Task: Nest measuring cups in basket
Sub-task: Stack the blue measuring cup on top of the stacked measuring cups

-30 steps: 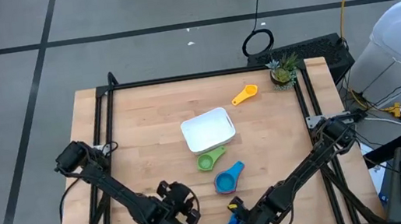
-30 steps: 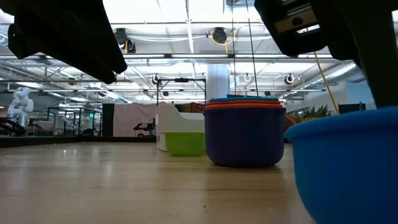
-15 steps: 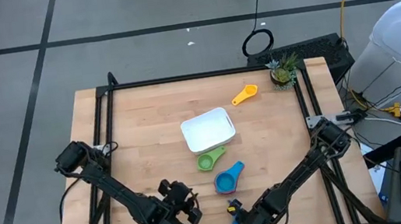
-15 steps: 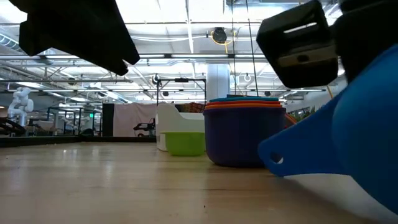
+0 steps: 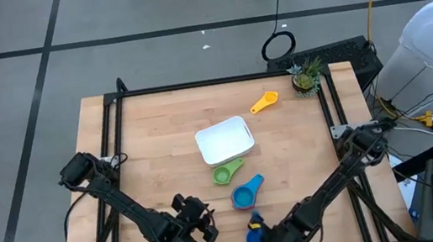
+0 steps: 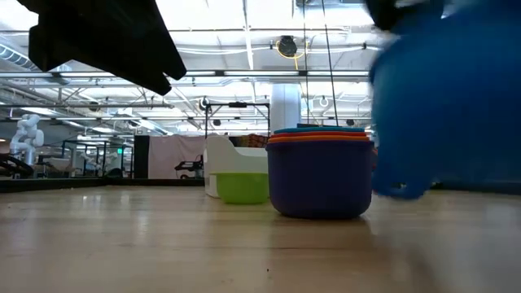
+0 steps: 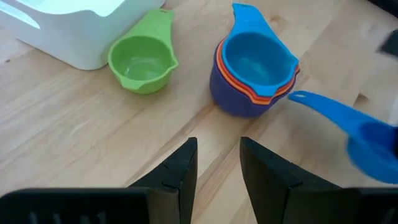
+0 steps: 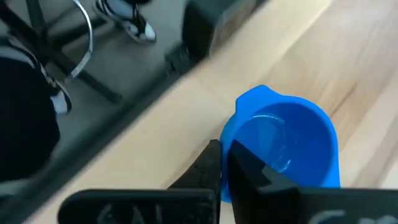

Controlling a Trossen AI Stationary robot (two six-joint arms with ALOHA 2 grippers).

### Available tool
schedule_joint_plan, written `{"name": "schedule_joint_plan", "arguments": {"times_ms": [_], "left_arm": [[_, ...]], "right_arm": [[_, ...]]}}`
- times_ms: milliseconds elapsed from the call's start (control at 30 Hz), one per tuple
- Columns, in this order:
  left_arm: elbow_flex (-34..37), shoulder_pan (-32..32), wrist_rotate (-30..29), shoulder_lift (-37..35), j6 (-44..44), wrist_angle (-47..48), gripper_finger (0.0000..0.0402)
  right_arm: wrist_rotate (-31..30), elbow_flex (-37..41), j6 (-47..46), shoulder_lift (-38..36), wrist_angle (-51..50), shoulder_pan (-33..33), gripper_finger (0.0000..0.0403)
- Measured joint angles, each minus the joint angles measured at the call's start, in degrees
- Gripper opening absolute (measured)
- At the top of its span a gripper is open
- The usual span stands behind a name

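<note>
The white basket [image 5: 224, 139] sits mid-table. Just near of it a green measuring cup [image 5: 226, 173] stands on its base. Beside that is a nested stack [image 7: 255, 74] of light blue, orange and dark blue cups. A yellow cup [image 5: 264, 101] lies toward the far right. At the near edge my right gripper [image 8: 227, 165] is shut on a blue cup [image 8: 286, 149], whose handle [image 7: 317, 106] points toward the stack. My left gripper [image 7: 217, 165] hovers open, near and left of the stack, with nothing between its fingers. My right gripper pinches the blue cup's bowl wall at the rim [image 8: 229, 146], on the side away from the handle. One finger [image 8: 249, 174] is inside the bowl and one outside. In the low view the cup [image 6: 444, 98] hangs above the tabletop.
A small potted plant [image 5: 305, 77] stands at the far right corner. Black frame rails run along the table's left, right and far edges. Bare wood lies left of the basket and the cups.
My right gripper has taken hold of the blue cup. The cup stood on the table a second ago, then tipped with its handle slanting down, and is now raised off the wood, a little closer to the stack. My left gripper has barely shifted.
</note>
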State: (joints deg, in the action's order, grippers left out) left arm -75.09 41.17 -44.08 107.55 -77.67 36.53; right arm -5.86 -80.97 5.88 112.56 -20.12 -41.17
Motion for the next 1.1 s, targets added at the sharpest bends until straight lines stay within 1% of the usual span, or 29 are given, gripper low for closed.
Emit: {"name": "schedule_joint_plan", "arguments": {"times_ms": [100,200,267,333,400,500,633,767,1100], "left_arm": [[0.0,0.0,0.0,0.0,0.0,0.0,0.0122],[0.0,0.0,-0.1,0.0,0.0,-0.1,0.0122],[0.0,0.0,-0.1,0.0,0.0,-0.2,0.0122],[0.0,-0.1,-0.5,0.0,0.0,-0.2,0.0122],[0.0,-0.3,-1.1,0.0,0.0,-0.4,0.0122],[0.0,-0.7,-1.4,0.0,0.0,-1.0,0.0122],[0.0,-0.7,-1.4,0.0,1.5,-2.6,0.0122],[0.0,-0.7,-1.4,0.0,2.9,-3.7,0.0122],[0.0,-0.7,-1.5,0.0,3.9,-3.6,0.0122]], "right_arm": [[-0.6,-0.1,-1.4,-3.1,0.5,-1.0,0.0001],[-5.1,-1.0,-1.9,-7.0,-0.4,-1.8,0.0001],[-9.6,-2.0,-1.7,-9.4,-2.8,-1.6,0.0001],[-13.6,-2.4,-2.2,-11.0,-5.8,-0.1,0.0001],[-15.3,-2.4,-3.4,-11.7,-8.7,2.4,0.0001],[-14.5,-2.4,-5.4,-11.6,-12.3,6.5,0.0000],[-10.2,-2.4,-7.0,-10.4,-14.2,11.2,0.0000],[-5.9,-2.4,-9.7,-9.5,-14.6,14.4,0.0000],[1.7,-2.4,-14.6,-7.1,-15.6,17.9,0.0000]]}}
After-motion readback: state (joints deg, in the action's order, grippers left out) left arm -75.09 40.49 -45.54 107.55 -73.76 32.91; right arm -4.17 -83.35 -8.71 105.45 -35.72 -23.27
